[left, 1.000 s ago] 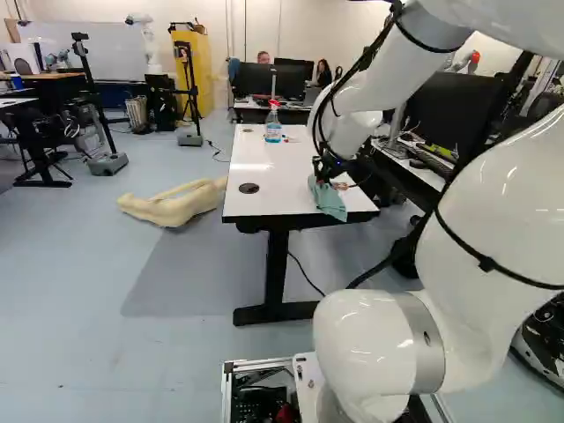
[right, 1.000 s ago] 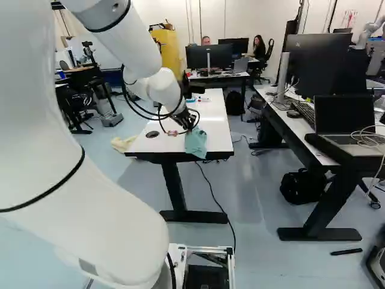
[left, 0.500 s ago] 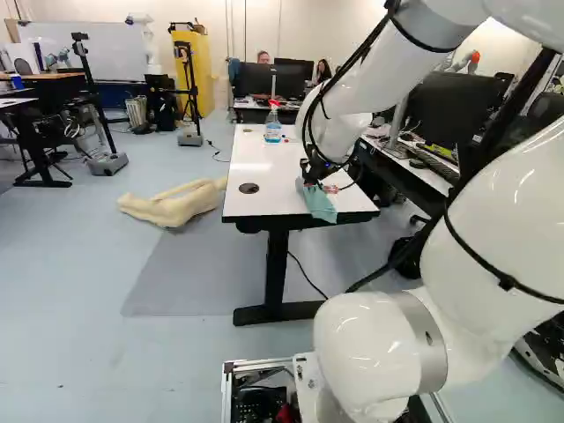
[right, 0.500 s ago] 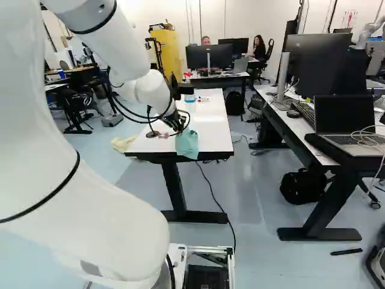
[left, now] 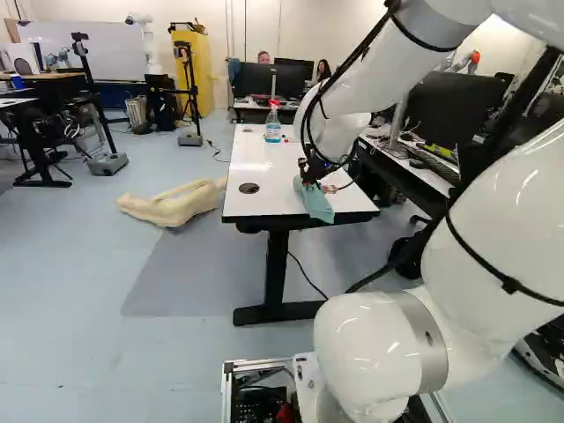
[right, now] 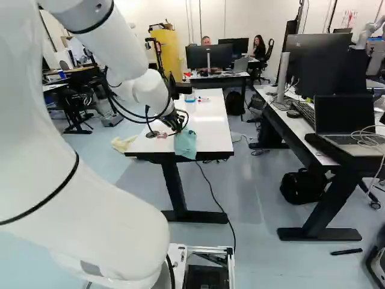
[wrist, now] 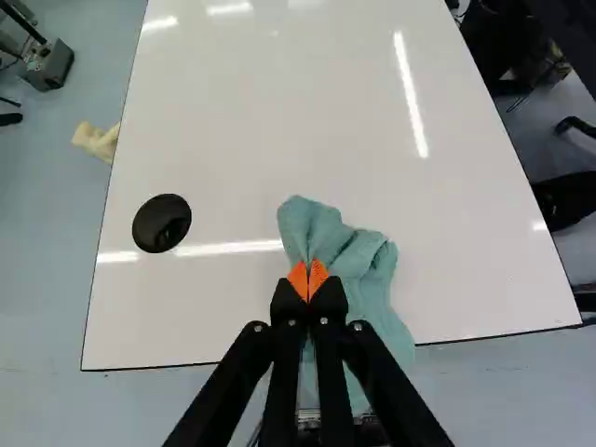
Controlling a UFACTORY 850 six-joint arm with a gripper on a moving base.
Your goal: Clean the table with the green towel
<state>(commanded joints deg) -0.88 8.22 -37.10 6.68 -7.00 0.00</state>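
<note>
Holds a green towel (wrist: 368, 270) in the black tool (wrist: 308, 279), pinched between orange pads pressed together, near the end lying on top. Drapes in loose folds over the near edge of the white desk (wrist: 242, 121), partly on the surface, partly hanging past it. Looks light, soft and limp, likely to bunch or trail, and unlikely to suffer from a firm squeeze. Best gripped by a thick fold near the middle, to spread more cloth flat for wiping. Set into the desk, near the towel: a round black insert (wrist: 162, 223). Farther along, upright on the same desk: a clear spray bottle (left: 273, 130) with a red nozzle and bluish liquid inside. Down by the foot of the arm: an open metal-framed box (right: 210, 248) with dark parts inside.
</note>
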